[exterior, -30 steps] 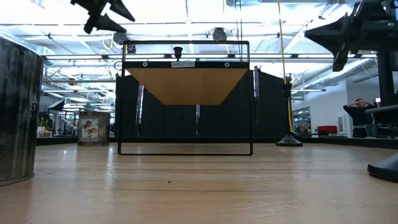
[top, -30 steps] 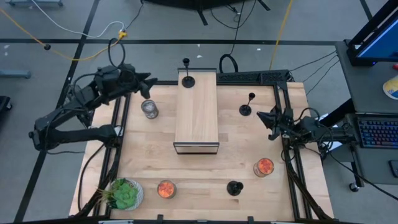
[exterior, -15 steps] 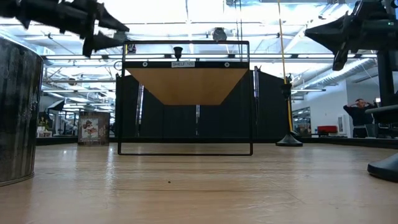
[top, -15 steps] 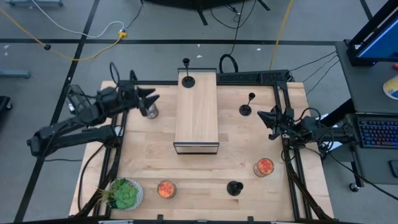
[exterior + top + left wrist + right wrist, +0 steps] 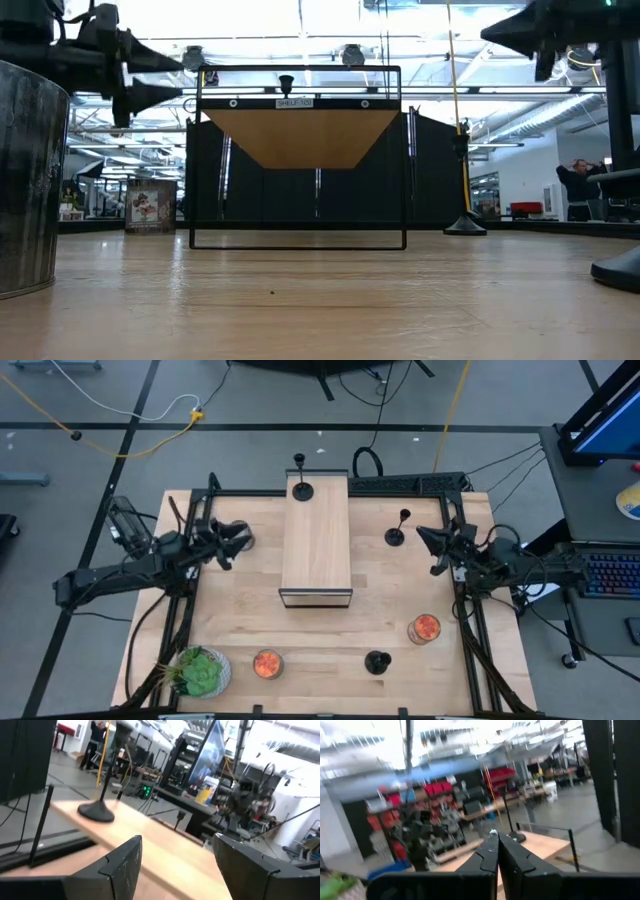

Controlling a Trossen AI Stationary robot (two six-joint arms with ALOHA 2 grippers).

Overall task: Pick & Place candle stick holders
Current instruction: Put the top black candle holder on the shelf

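One tall black candle stick holder (image 5: pixel 301 487) stands by its round base on the far end of the wooden shelf (image 5: pixel 317 545); it also shows in the low view (image 5: pixel 286 84). A second tall holder (image 5: pixel 396 535) stands on the table right of the shelf, and my left wrist view sees it too (image 5: pixel 96 810). A squat holder (image 5: pixel 376 661) sits near the front edge. My left gripper (image 5: pixel 236 541) hovers open at the table's left side, pointing about level toward the shelf, with nothing between its fingers. My right gripper (image 5: pixel 423 540) is shut and holds nothing, raised at the right edge beside the second holder.
A metal tin (image 5: pixel 25 180) stands just under my left gripper. Two orange glass candles (image 5: pixel 424 628) (image 5: pixel 267 664) and a green plant (image 5: pixel 200 672) stand along the front. The black shelf frame (image 5: pixel 300 240) spans the table's middle. A person stands beyond the table at the right (image 5: pixel 575 180).
My left gripper has come down and toward the table's near edge, from beside the shelf's far corner to over the tin, tipping from slanted down to about level; its fingers stay apart. My right gripper has risen a little and stays shut.
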